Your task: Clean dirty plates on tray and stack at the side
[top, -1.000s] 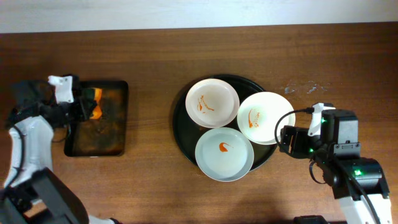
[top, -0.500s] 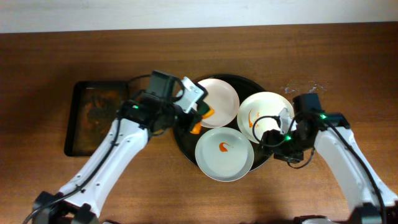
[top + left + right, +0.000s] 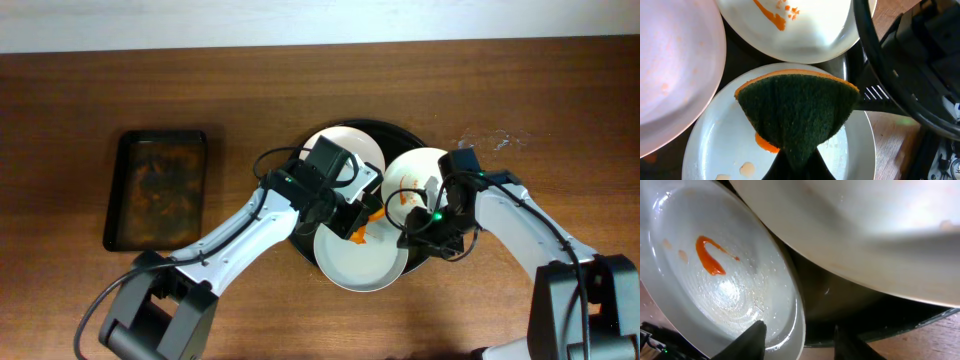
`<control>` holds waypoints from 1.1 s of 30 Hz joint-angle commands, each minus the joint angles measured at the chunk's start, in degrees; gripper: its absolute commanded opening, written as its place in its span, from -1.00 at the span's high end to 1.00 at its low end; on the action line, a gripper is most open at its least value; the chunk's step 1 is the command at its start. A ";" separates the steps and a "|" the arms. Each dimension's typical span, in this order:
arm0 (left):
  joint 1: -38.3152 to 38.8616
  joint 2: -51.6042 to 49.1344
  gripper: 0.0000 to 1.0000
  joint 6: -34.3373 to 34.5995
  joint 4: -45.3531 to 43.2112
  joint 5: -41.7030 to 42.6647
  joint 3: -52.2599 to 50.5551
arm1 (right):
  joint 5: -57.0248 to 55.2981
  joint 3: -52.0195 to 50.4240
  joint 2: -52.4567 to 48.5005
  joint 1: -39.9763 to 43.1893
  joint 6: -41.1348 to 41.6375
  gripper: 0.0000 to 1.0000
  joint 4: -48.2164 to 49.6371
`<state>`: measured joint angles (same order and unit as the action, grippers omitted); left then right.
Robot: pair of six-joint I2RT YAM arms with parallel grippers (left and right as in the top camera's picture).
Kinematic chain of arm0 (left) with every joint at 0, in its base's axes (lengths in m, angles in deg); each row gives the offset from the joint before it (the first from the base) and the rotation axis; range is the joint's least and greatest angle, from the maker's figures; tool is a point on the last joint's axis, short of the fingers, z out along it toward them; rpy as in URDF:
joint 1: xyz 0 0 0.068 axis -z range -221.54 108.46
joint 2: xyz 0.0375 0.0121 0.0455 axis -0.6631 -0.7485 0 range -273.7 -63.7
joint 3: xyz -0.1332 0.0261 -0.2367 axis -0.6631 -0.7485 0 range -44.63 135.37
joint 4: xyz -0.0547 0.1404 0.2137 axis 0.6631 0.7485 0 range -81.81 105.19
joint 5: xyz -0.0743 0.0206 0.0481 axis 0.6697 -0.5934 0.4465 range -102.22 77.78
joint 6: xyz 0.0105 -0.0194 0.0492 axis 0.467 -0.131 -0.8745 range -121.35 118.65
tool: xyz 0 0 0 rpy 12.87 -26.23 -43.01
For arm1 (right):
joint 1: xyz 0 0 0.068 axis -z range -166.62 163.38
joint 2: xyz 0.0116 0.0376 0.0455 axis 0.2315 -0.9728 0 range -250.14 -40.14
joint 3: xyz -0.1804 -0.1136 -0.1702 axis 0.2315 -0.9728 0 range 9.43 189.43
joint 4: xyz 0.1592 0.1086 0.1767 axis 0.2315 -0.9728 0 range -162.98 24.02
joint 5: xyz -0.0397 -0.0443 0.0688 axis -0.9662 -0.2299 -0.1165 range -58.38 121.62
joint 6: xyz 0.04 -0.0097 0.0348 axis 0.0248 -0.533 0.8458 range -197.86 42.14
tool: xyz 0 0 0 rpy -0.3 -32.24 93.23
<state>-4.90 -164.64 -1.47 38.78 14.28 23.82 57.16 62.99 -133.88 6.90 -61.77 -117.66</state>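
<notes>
Three dirty plates lie on the round black tray [image 3: 392,131]: one at the back left [image 3: 340,152], one at the right [image 3: 420,170], one nearest the front [image 3: 355,265]. My left gripper [image 3: 355,222] is shut on a green and orange sponge [image 3: 364,230], which hovers above the front plate [image 3: 715,145] near its orange smear. In the left wrist view the sponge [image 3: 797,107] fans out from my left gripper [image 3: 797,167]. My right gripper [image 3: 418,222] is open; in the right wrist view the front plate's [image 3: 725,275] rim passes between my right gripper's [image 3: 802,342] jaws.
A smaller rectangular black tray [image 3: 155,190] with brownish residue sits at the left. A few water drops [image 3: 490,142] lie on the wood right of the round tray. The right plate [image 3: 865,235] lies close beside my right gripper.
My left arm carried the sponge from the rectangular tray across to the round tray and to above the front plate. My right arm reached in to that plate's rim, its jaws narrowing.
</notes>
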 commanded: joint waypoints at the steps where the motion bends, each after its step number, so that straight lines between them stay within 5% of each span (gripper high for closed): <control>1: 0.48 -0.63 1.00 3.32 -0.11 0.46 0.70 | -0.66 -2.14 -0.42 -0.44 3.06 0.12 1.60; 3: 0.48 -0.66 0.99 6.29 -0.13 0.42 0.70 | -0.48 -4.07 -0.42 -0.42 4.26 0.13 3.87; 15: 2.73 -7.32 0.99 20.02 -1.51 0.61 0.61 | -0.48 -4.55 -0.42 -0.44 5.88 0.89 5.03; 29: 7.56 -12.50 0.99 26.67 -8.33 -1.14 0.61 | -0.48 -4.55 -0.42 -0.44 5.86 0.92 4.59; 33: 7.23 -13.38 0.99 26.53 -4.81 -22.23 0.61 | -0.48 -4.55 -0.42 -0.44 5.84 0.92 4.28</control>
<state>2.64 -176.43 24.69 31.81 6.31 24.89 57.00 58.84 -134.14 6.90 -56.00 -113.09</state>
